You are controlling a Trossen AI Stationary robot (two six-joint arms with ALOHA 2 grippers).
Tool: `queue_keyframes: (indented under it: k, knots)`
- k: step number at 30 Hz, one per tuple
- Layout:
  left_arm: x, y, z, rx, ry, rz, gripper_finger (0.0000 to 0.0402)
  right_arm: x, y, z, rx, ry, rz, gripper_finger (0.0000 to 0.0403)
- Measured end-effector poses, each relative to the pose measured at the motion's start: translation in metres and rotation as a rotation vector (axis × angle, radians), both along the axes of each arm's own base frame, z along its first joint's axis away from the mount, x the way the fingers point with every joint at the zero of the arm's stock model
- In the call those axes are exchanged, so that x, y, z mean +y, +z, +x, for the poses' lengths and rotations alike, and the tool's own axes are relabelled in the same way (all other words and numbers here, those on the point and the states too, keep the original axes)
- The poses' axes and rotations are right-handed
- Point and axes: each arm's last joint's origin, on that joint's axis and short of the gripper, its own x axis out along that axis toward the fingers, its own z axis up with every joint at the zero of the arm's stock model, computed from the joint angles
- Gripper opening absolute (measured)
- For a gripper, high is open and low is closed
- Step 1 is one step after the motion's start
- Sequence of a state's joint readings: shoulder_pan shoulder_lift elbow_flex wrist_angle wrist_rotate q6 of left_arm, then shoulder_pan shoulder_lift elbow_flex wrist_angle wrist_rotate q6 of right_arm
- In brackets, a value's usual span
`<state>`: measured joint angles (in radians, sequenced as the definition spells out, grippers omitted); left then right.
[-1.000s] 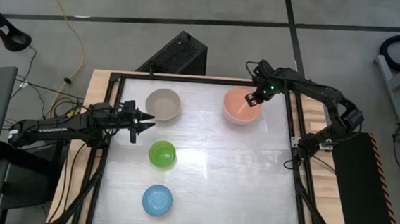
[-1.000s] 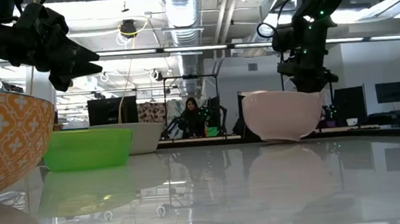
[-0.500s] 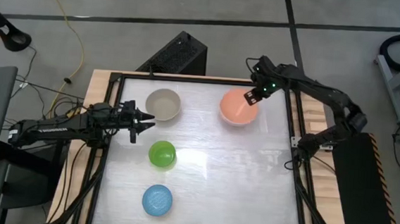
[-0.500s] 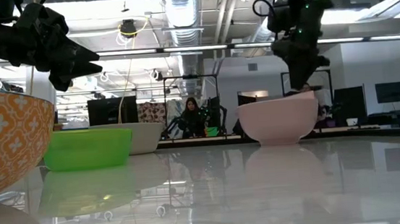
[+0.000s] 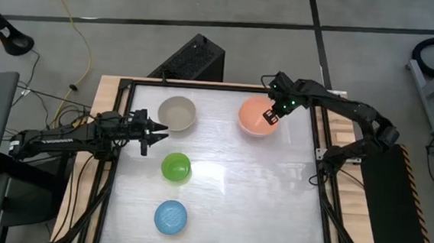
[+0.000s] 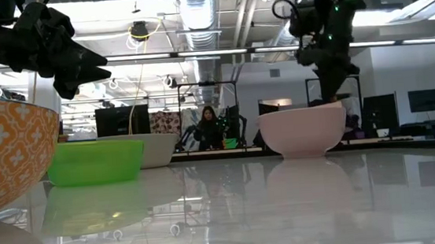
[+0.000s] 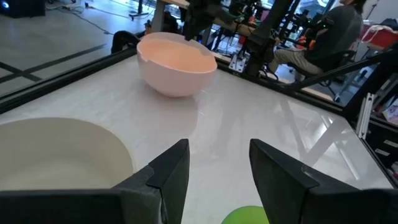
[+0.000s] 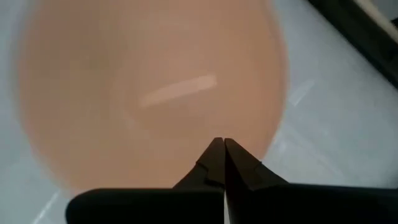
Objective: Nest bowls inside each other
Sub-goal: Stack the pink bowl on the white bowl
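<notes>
Four bowls stand on their bases on the white table. The salmon-pink bowl [image 5: 252, 120] [image 6: 301, 130] is far right and the pale grey-beige bowl [image 5: 176, 112] far left. The green bowl [image 5: 175, 167] is mid-left and the light blue bowl [image 5: 171, 217] near left. My right gripper [image 5: 272, 117] [image 8: 219, 144] hangs shut, pointing steeply down, just above the pink bowl's inside near its right rim, with nothing between its fingers. My left gripper [image 5: 157, 133] [image 7: 217, 149] waits open at the left edge, between the grey-beige and green bowls.
Black rails [image 5: 316, 144] frame the table. A black box [image 5: 194, 59] stands beyond the far edge. The table's middle and near right are bare. People sit at desks in the room behind [image 6: 208, 127] [image 7: 323, 37].
The pink bowl, tilted a second ago with my right gripper at its far-right rim, has settled flat on the table, slightly farther left. My right gripper has left the rim, risen a little and moved toward the near edge, over the bowl's inside.
</notes>
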<state>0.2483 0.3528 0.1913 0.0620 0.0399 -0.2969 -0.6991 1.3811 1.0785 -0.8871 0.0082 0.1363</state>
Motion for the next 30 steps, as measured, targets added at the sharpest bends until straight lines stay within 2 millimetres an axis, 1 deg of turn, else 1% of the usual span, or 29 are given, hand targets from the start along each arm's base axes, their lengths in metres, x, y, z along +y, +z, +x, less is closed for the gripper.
queue_keyframes:
  k: [4, 8, 13, 16, 18, 22, 27, 30]
  knots:
    - [0.0, 0.0, 0.0, 0.0, 0.001, -0.003, 0.0158, -0.005, -0.015, -0.005, -0.022, -0.025, 0.0, 0.0005]
    - [0.0, 0.0, 0.0, 0.0, 0.0, -0.003, 0.0158, -0.008, -0.021, -0.005, -0.097, -0.005, 0.03, 0.0005]
    - [0.0, 0.0, 0.0, 0.0, 0.001, -0.003, 0.0158, -0.013, -0.017, -0.005, -0.137, -0.005, 0.011, 0.0005]
    - [0.0, 0.0, 0.0, 0.001, 0.001, -0.002, 0.0158, -0.016, -0.007, -0.001, -0.166, -0.002, -0.015, 0.0004]
    - [0.0, 0.0, 0.0, 0.002, 0.001, 0.004, 0.0158, -0.019, 0.0, 0.005, -0.218, -0.001, -0.056, 0.0004]
    - [0.001, 0.0, 0.0, 0.004, 0.02, 0.013, 0.0158, -0.025, 0.004, 0.024, -0.359, -0.033, -0.131, 0.0004]
    - [0.001, 0.0, 0.0, 0.001, 0.019, 0.003, 0.0158, -0.027, -0.007, 0.05, -0.362, -0.089, -0.264, 0.0004]
    - [0.0, 0.0, 0.0, 0.002, 0.015, 0.0, 0.0158, -0.024, -0.016, 0.062, -0.343, -0.088, -0.279, 0.0004]
